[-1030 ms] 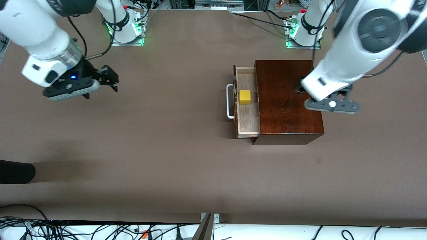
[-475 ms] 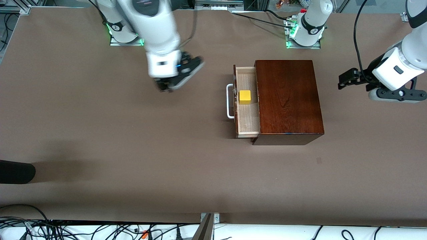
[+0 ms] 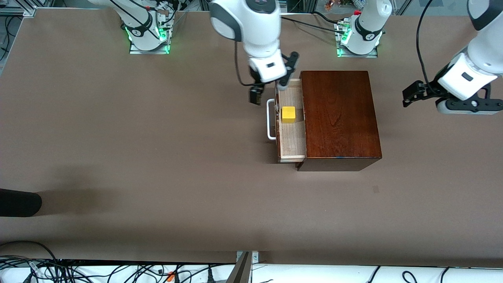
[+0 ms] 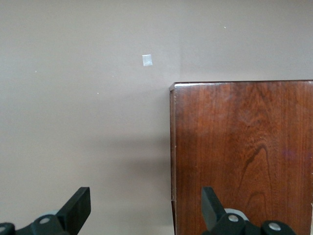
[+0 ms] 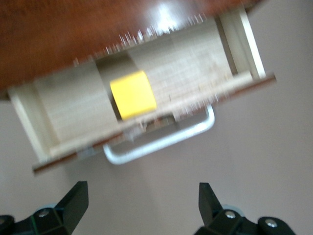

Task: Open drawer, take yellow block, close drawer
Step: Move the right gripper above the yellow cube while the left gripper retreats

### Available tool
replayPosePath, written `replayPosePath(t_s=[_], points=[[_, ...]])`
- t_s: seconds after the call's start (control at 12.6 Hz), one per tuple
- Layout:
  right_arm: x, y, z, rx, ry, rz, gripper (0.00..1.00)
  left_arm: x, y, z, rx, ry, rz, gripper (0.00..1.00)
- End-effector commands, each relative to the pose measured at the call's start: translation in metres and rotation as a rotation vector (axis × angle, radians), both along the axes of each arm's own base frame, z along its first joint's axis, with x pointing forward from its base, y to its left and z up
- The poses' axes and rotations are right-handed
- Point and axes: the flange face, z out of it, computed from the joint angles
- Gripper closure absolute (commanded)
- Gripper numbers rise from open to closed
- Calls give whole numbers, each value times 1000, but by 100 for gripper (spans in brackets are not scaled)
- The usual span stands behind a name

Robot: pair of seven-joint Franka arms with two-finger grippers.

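Note:
The drawer [image 3: 291,139] stands pulled out of the mahogany box [image 3: 340,118], white handle [image 3: 270,120] toward the right arm's end. The yellow block [image 3: 288,114] lies in the tray. My right gripper [image 3: 270,89] is open and empty, over the handle and the drawer's corner nearest the robots. In the right wrist view the block [image 5: 133,94], drawer [image 5: 195,63] and handle [image 5: 161,142] lie ahead of the open gripper [image 5: 142,208]. My left gripper [image 3: 407,96] is open and empty over the table beside the box, toward the left arm's end. The left wrist view shows the gripper [image 4: 145,213] and the box's edge [image 4: 244,156].
A dark object [image 3: 19,202] juts in at the table's edge, at the right arm's end near the front camera. A small pale mark [image 3: 376,189] lies on the table nearer the camera than the box. Cables [image 3: 98,271] run along the near edge.
My right arm has swung from its end of the table to over the drawer's handle. My left gripper has left the box top and now hangs beside the box. Drawer and block have not moved.

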Motion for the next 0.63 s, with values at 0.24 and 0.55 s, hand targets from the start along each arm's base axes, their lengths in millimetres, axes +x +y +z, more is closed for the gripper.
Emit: replayPosePath(t_s=[0.24,0.55], points=[[-3,55,-46,3,-124,173,0,-8,3,10,-7,-3,26,0],[-3,63,-80,4,-124,207,0,-3,3,23,-2,40,82,0]])
